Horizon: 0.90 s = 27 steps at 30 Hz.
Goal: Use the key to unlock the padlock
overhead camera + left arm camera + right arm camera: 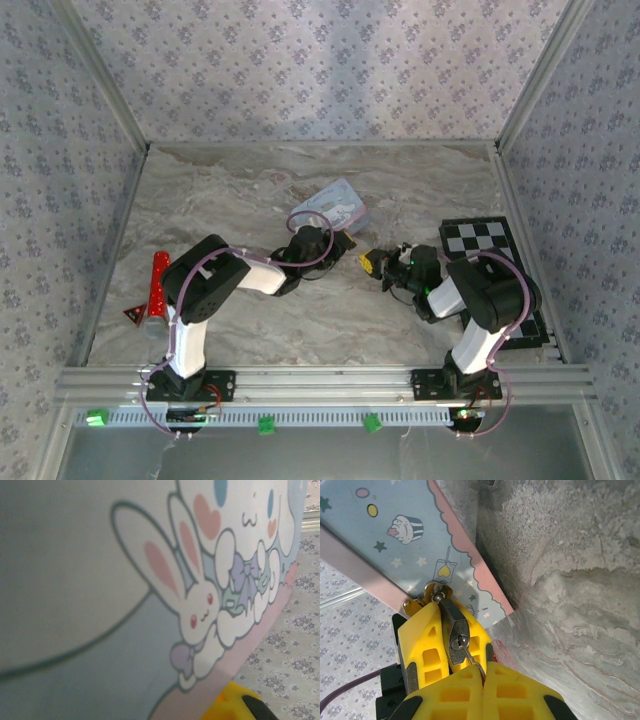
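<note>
now, left gripper point(447, 625) pinching padlock point(457, 635), shackle point(436, 596) toward tin point(395, 540), right gripper point(482, 677) pinching key point(470, 657)

Blue tin point(338, 207) blocks the middle; far table point(230, 175) open.

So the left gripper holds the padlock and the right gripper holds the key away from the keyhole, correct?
No: the right wrist view shows the key in the keyhole of the padlock. The left gripper holds it, the right gripper the key.
</note>
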Motion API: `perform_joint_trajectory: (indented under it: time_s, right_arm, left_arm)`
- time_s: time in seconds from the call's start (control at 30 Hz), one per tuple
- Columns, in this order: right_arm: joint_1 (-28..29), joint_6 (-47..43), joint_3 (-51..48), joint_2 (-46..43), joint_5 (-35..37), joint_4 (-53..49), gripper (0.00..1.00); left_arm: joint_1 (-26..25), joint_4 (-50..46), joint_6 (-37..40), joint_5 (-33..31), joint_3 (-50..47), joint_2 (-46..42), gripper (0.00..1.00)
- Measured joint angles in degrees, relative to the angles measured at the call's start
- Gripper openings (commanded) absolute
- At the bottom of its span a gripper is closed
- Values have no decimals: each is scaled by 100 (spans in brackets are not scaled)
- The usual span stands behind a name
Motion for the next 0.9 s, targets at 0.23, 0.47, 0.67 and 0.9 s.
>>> perform_joint_trajectory:
  time_s: [0.23, 0.47, 0.67, 0.9]
  right_arm:
    - [-59, -74, 83, -293, -28, -455, 0]
    - [-11, -133, 149, -514, 0, -857, 0]
    - [92, -131, 149, -426, 37, -748, 0]
    - [-48, -33, 149, -188, -155, -400, 0]
  left_arm:
    - [0, -68, -44, -17, 42, 0, 3]
    - [0, -76, -63, -17, 52, 0, 2]
    - [0, -114, -83, -20, 83, 0, 2]
    - [0, -243, -81, -28, 146, 0, 1]
